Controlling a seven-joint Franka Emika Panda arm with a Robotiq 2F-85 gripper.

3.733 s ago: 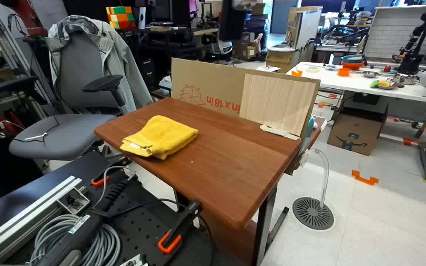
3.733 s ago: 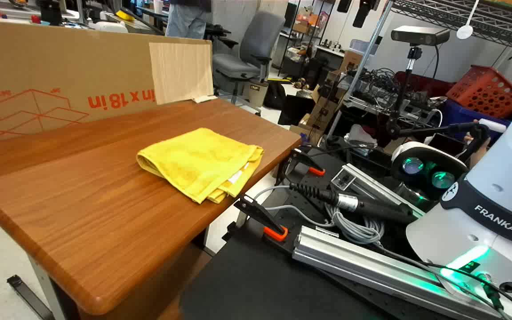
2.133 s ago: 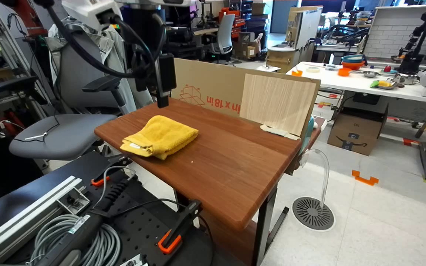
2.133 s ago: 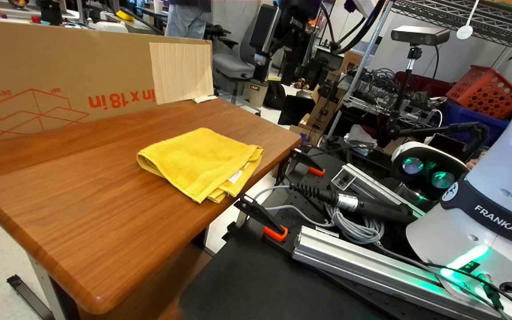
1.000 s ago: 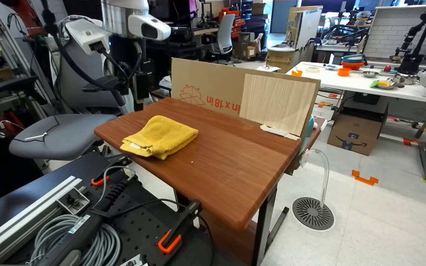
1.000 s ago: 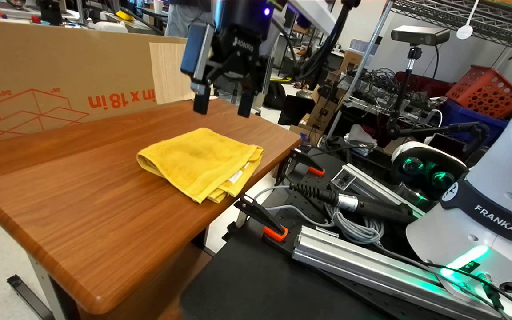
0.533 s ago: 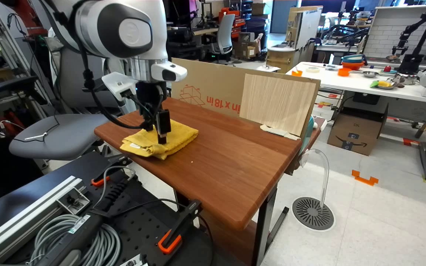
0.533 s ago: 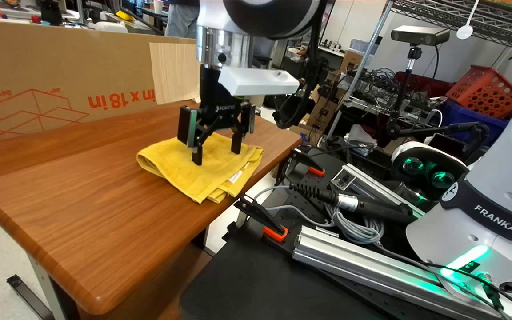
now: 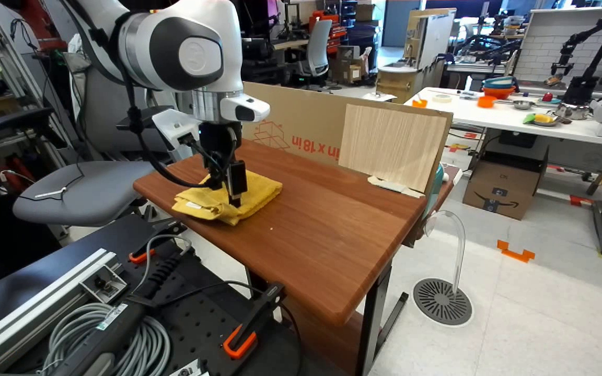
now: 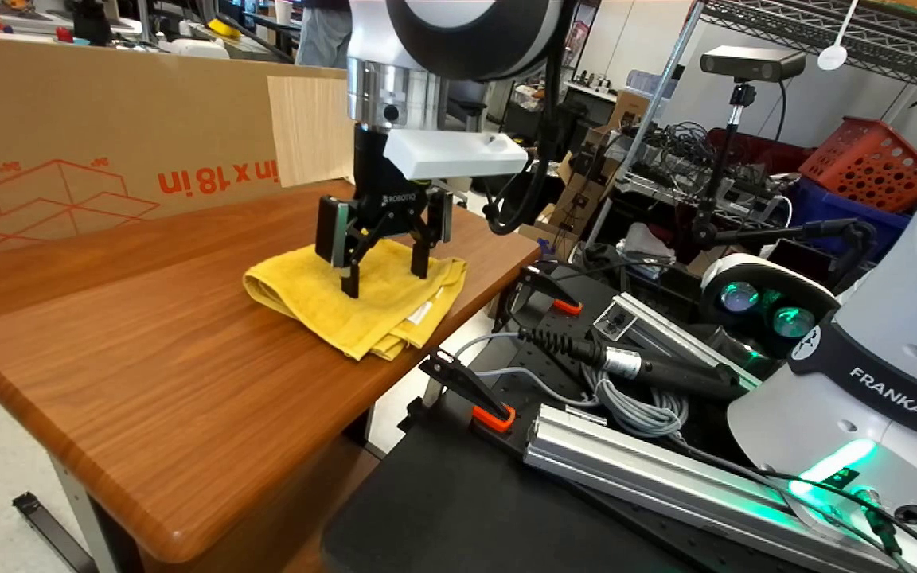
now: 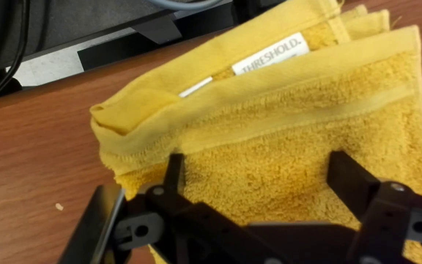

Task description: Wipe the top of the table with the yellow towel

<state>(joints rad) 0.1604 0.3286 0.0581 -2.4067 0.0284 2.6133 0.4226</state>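
Observation:
The yellow towel (image 9: 262,194) lies folded on the brown wooden table (image 9: 332,250), near one end and its front edge. It also shows in an exterior view (image 10: 299,290), with its white tag facing the edge. My gripper (image 10: 385,274) points straight down over the towel, fingers spread wide, fingertips touching its top. In the wrist view the open gripper (image 11: 256,157) has a finger at each side with towel (image 11: 288,110) flat between them, not pinched. The arm partly hides the towel in an exterior view. A pale speck (image 11: 59,206) lies on the table beside the towel.
A cardboard panel (image 9: 301,117) stands along the table's back edge, with a pale wood sheet (image 9: 392,146) against it. A black pegboard surface (image 9: 201,313) with orange clamps (image 9: 240,342) and cables adjoins the front edge. A grey chair (image 9: 92,190) stands by the table's end.
My arm has come into view and lowered the open gripper onto the towel. Over the last half second the gripper shifted slightly along the table and the towel slid a little with it.

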